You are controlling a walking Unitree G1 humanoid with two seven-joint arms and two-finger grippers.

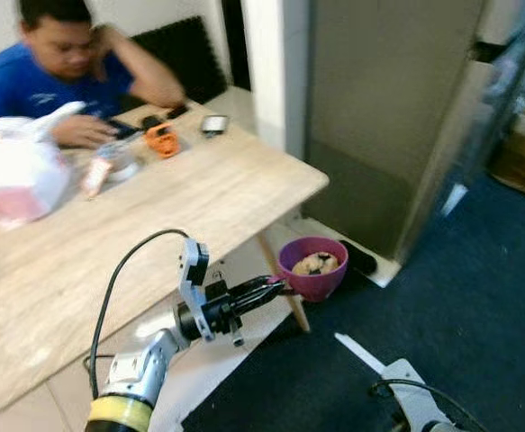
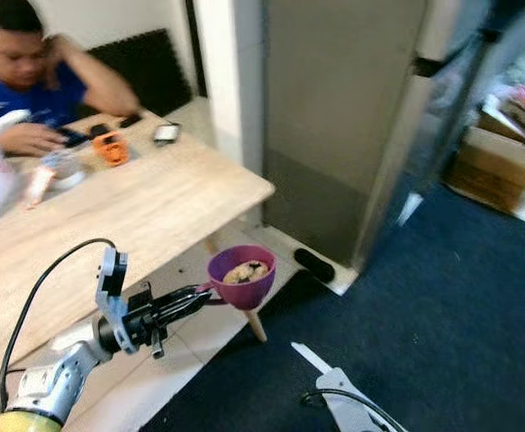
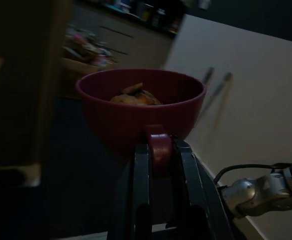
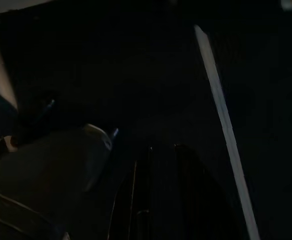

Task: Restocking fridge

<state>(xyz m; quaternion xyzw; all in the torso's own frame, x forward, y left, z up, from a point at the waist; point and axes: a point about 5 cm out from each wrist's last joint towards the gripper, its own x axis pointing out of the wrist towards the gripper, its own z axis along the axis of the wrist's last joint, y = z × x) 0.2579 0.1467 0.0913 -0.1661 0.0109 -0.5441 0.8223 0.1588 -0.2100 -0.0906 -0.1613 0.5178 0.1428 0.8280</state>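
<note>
The left gripper [image 1: 280, 287] pinches the purple cup [image 1: 313, 267] by its handle [image 3: 158, 148], as the left wrist view shows; no writing is legible. Whether the right gripper's jaws are spread cannot be told.

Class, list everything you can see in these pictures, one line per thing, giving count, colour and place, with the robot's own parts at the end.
Bowl: one, magenta, food inside, held in the air by its handle past the table corner.
Table: one, light wood, on the left.
Door: one, grey, ahead of the bowl.
Plastic bag: one, white and pink, on the table's left end.
Orange object: one, on the table's far side.
Person: one, blue shirt, seated behind the table.
Carpet: dark blue, on the floor.
Left gripper: black fingers, shut on the bowl's handle.
Right gripper: black, hangs idle low down.
</note>
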